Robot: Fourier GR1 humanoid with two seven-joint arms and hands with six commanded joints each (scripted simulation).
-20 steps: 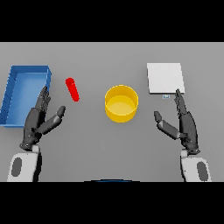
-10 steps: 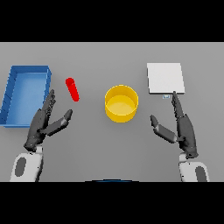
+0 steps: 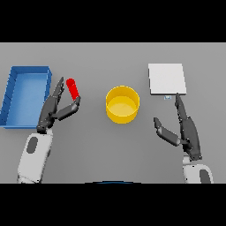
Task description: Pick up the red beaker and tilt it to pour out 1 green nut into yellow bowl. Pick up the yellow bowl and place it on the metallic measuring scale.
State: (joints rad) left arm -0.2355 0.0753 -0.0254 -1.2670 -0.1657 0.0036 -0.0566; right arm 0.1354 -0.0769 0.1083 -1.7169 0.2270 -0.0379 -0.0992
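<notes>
- Standing on the grey worktop (image 3: 113, 145): small red cylindrical beaker (image 3: 73, 88), between the blue rectangular tray (image 3: 25, 95) and the round yellow bowl (image 3: 122, 103).
- Left hand (image 3: 56, 108) just beside the beaker, fingers (image 3: 57, 91) spread apart, holding nothing.
- Right hand (image 3: 183, 128) near the flat metallic measuring scale (image 3: 166, 79), fingers straight and apart.
- Risk: beaker likely to tip over if nudged before closure; nut not visible.

Single head view, downward over table (image 3: 110, 159)
</notes>
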